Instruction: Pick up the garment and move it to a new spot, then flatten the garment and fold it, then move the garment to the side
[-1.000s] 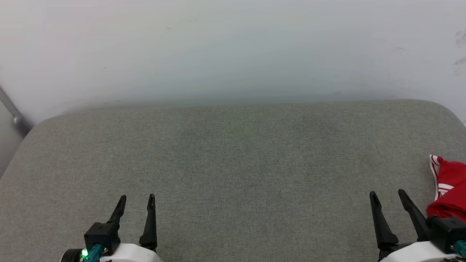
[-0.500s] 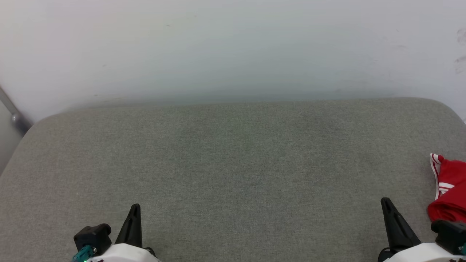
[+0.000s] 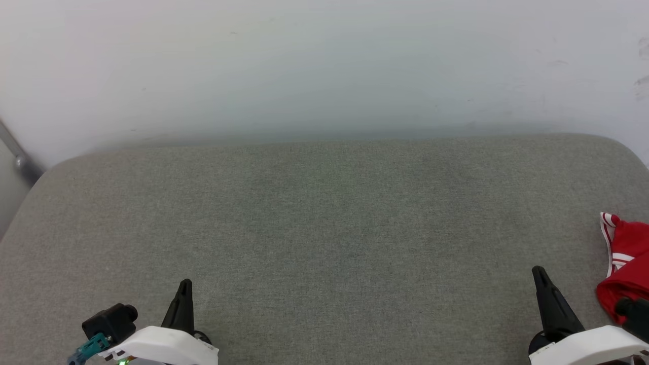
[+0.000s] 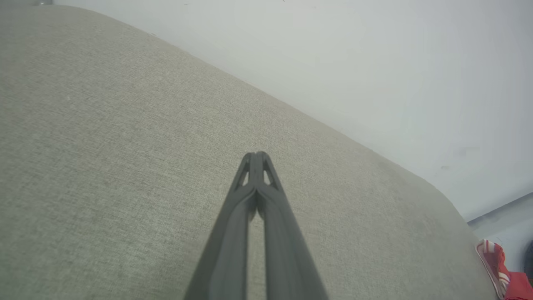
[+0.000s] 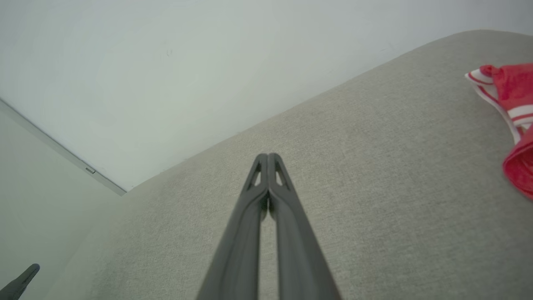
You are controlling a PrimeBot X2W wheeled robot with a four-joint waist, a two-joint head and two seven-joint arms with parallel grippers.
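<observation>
At the right edge of the grey fabric cushion [image 3: 324,228] lies the garment [image 3: 627,263], bunched in a heap of red cloth with a band of red-and-white striped trim curling along its left side; part of it runs out of the head view, and no writing can be made out on the folds that show. Near me, at the lower left, the left end effector [image 4: 258,156] hangs well above the cushion with its two dark fingers pressed together at the tips, holding nothing; at the lower right the right end effector [image 5: 268,156] has its fingers likewise closed tip to tip on nothing, with the garment just to its right and not touching it. Between the two arms the cushion is plain woven grey; a pale wall [image 3: 324,66] rises behind its far edge; a grey metal bar [image 3: 17,157] slants down that wall at the far left.
</observation>
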